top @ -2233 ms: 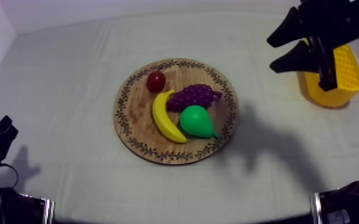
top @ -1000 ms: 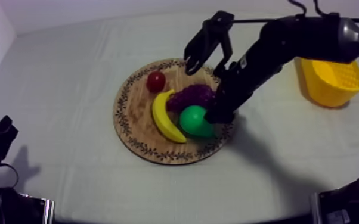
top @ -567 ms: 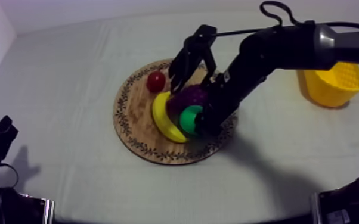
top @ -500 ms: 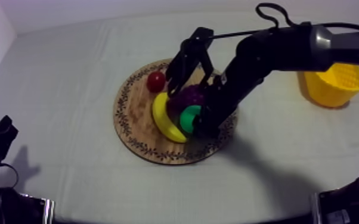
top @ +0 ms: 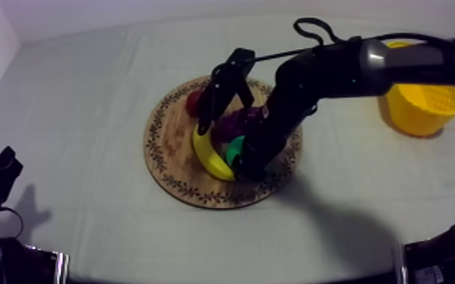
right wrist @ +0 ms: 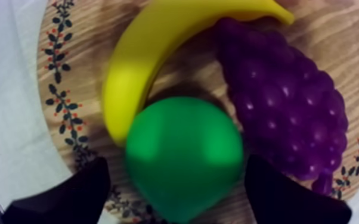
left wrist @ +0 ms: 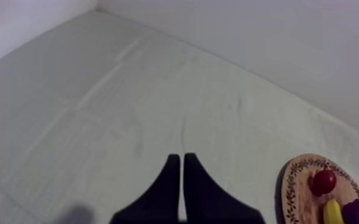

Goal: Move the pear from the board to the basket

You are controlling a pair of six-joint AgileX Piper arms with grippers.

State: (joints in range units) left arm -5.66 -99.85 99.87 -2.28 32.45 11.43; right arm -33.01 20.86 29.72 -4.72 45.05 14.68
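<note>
Toy banana (right wrist: 135, 59) lies curved, its concave side toward the bunch of grapes (right wrist: 283, 101) just beside it. The small red fruit (left wrist: 323, 182) sits near one banana tip, apart from the grapes. A grey-white cloth (top: 87, 98), faintly creased, covers the table.

The smooth green toy pear (right wrist: 183, 156) lies on the round wooden board with a patterned rim (top: 171, 147), near its edge. The yellow basket (top: 421, 113) stands well apart from the board.
</note>
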